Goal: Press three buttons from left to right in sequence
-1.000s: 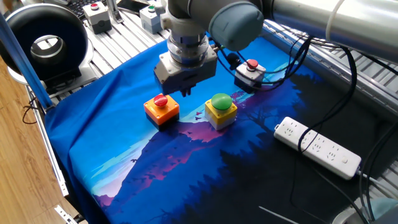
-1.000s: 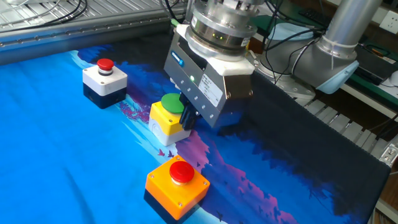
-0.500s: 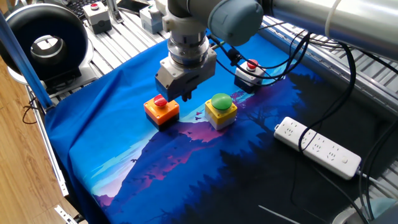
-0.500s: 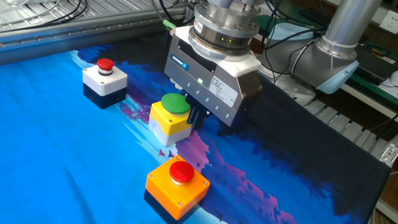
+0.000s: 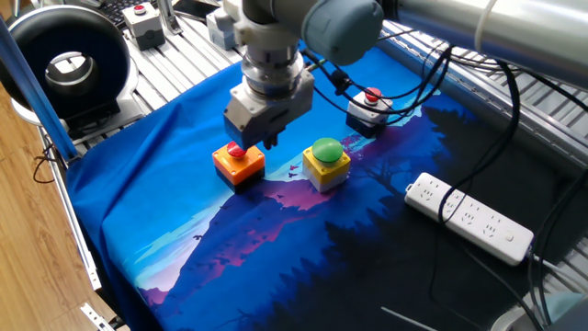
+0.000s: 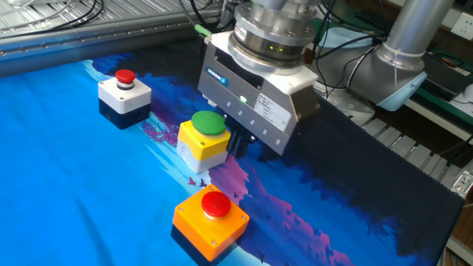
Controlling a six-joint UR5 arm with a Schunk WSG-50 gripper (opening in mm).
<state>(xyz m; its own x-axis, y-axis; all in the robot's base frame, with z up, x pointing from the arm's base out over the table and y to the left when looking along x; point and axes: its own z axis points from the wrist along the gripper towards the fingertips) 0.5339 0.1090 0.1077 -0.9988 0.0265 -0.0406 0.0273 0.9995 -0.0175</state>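
Three button boxes stand in a row on the blue cloth [image 5: 184,221]. The orange box with a red cap [image 5: 239,162] is at the left, also in the other fixed view [image 6: 211,220]. The yellow box with a green dome [image 5: 326,162] [image 6: 204,142] is in the middle. The white-and-navy box with a small red cap [image 5: 369,108] [image 6: 124,94] is at the right. My gripper [image 5: 261,142] [image 6: 240,144] hangs low, just behind the orange box and beside the yellow one, touching neither cap. Its dark fingertips are too hidden to show a gap.
Two grey button boxes [image 5: 142,23] [image 5: 220,26] sit on the slatted table at the back left, next to a black round device [image 5: 66,57]. A white power strip [image 5: 470,217] with cables lies on the cloth at the right.
My gripper has shifted away from the yellow box toward the orange box. The three boxes have not moved.
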